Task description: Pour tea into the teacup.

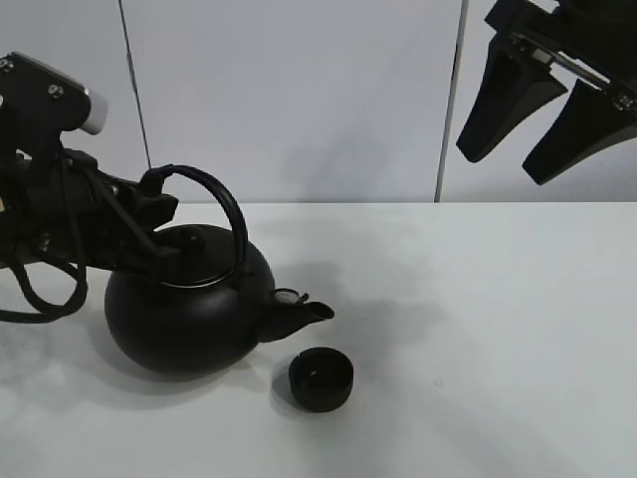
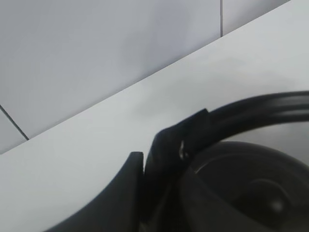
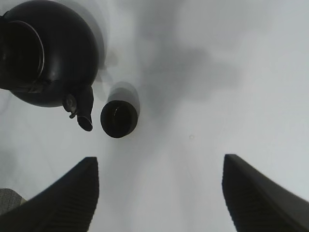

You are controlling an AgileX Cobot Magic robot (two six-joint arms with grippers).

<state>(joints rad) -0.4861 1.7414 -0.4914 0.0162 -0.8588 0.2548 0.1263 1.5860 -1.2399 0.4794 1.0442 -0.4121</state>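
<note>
A big round black kettle (image 1: 184,309) with an arched handle (image 1: 214,194) stands on the white table, its spout (image 1: 304,314) pointing right, its tip beside the small matte black teacup (image 1: 320,379). My left gripper (image 1: 159,204) is shut on the kettle's handle near its left base; in the left wrist view the fingers (image 2: 164,159) clamp the handle (image 2: 260,108). My right gripper (image 1: 532,115) is open and empty, raised high at the upper right. The right wrist view shows the kettle (image 3: 48,53), spout (image 3: 86,113) and teacup (image 3: 118,119) from above.
The white table (image 1: 478,329) reaches to the right and front of the cup. A pale wall with vertical seams (image 1: 450,100) stands behind the table. Black cables (image 1: 45,289) hang from the left arm.
</note>
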